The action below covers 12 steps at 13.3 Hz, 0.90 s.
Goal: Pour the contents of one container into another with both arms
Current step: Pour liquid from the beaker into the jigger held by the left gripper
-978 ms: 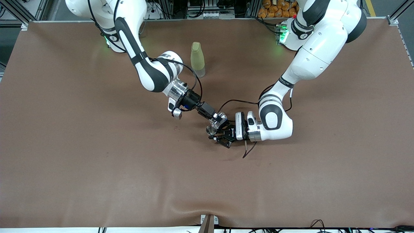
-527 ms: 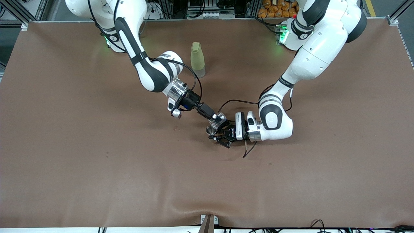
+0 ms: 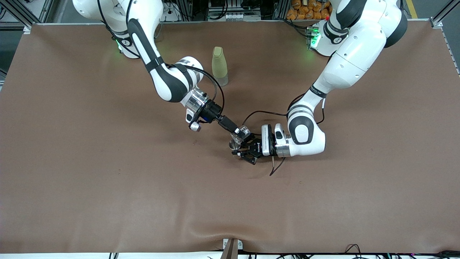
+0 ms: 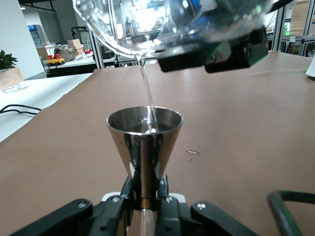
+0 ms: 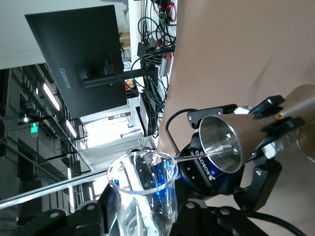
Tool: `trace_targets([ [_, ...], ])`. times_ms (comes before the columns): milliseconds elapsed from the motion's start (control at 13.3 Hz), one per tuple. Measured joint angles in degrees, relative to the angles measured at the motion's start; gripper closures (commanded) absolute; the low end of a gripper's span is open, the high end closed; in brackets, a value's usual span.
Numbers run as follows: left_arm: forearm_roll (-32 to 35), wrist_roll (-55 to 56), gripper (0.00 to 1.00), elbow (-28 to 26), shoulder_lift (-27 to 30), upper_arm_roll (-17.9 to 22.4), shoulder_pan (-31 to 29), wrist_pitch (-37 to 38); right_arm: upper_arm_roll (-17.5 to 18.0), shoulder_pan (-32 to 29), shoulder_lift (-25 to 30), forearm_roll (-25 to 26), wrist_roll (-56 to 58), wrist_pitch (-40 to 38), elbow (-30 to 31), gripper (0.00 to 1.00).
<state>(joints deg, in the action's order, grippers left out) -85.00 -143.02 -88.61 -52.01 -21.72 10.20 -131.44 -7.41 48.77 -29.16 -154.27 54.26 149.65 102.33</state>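
Observation:
Over the middle of the table my left gripper (image 3: 238,151) is shut on the narrow waist of the silver jigger (image 3: 234,145), holding it upright. The left wrist view shows the jigger (image 4: 144,142) between the left gripper's (image 4: 146,196) fingers. My right gripper (image 3: 241,133) is shut on the clear glass cup (image 3: 245,131) and holds it tilted just above the jigger's rim. A thin stream of clear liquid (image 4: 148,96) runs from the cup (image 4: 142,24) into the jigger's upper cone. In the right wrist view the cup (image 5: 142,196) sits in the right gripper (image 5: 142,219), with the jigger (image 5: 224,142) under its lip.
A tall pale yellow-green bottle (image 3: 219,66) stands farther from the front camera, beside the right arm's forearm. A dark cable (image 3: 275,168) loops off the left wrist onto the brown cloth. A few droplets (image 4: 192,152) lie on the cloth by the jigger.
The right gripper has moved only very slightly and still holds the glass cup tilted above the jigger. The left arm and jigger have stayed still.

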Motion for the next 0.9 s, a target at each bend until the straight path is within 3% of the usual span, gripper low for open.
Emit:
trace_targets([
  [301, 0.0, 0.0, 1.00, 0.0, 0.0, 0.0, 0.0, 0.0, 0.0, 0.0, 0.0, 0.0, -5.4, 0.5, -0.1, 0.99],
  [903, 0.0, 0.0, 1.00, 0.0, -0.1, 0.1, 0.0, 0.0, 0.1, 0.0, 0.1, 0.4, -5.8, 1.5, -0.9, 1.00],
])
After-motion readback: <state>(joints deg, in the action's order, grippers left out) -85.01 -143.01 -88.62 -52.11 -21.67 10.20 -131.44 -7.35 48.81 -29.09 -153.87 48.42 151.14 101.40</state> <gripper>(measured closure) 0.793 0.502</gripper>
